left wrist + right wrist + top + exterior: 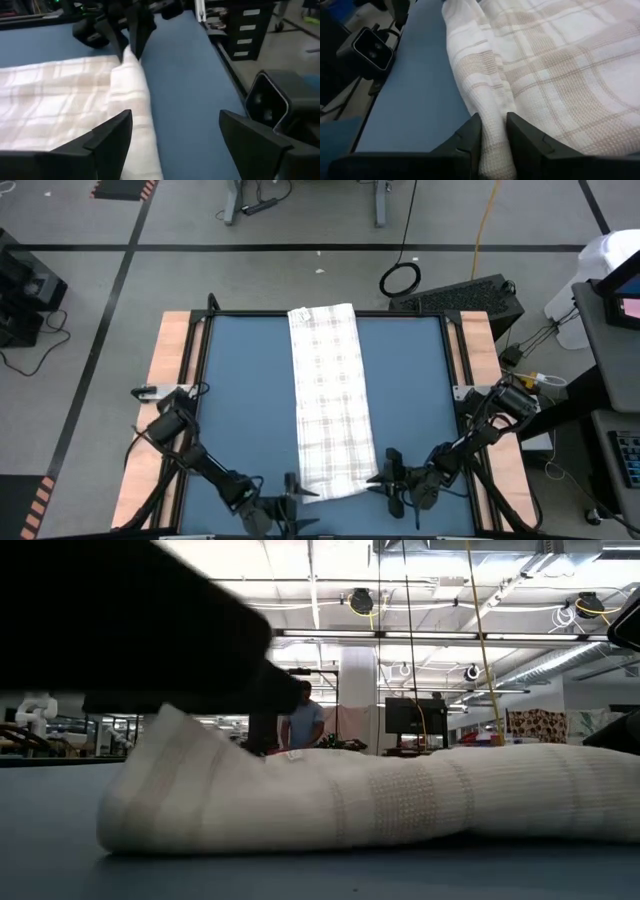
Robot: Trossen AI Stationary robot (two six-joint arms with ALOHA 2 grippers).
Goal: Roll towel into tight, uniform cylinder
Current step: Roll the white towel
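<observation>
Towel (330, 400) lies lengthwise down middle of blue mat (240, 390), near edge folded once. Right gripper (492, 131) clamped on that fold's corner. Left gripper (172, 142) at opposite corner, fingers apart, holding nothing. Risk: one-sided pull skews roll, loose cone results.

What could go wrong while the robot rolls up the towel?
The right gripper pinches the towel at one corner of the near edge, while the left gripper is open and holds nothing. Rolling from one side only would probably make the roll crooked.

The fold at the near edge already looks lumpy, so the roll may turn out loose and uneven.
</observation>
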